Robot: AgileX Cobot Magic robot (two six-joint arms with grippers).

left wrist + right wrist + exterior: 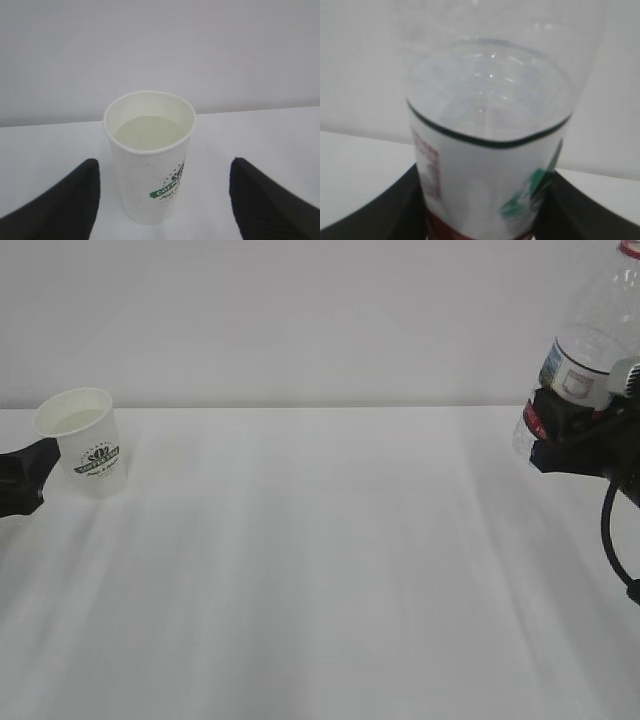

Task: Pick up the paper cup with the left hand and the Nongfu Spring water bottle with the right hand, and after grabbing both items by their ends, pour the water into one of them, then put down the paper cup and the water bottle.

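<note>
Paper cup (149, 159) upright, water-filled — bottle (584, 352) tilted, lifted.

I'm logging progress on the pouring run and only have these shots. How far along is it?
Pouring looks done: the paper cup holds liquid nearly to its rim and stands on the table. The left gripper is open, its fingers clear of the cup on both sides, so the cup looks put down. In hand: the right gripper clamps the water bottle above the table. Left: setting the bottle down.
</note>
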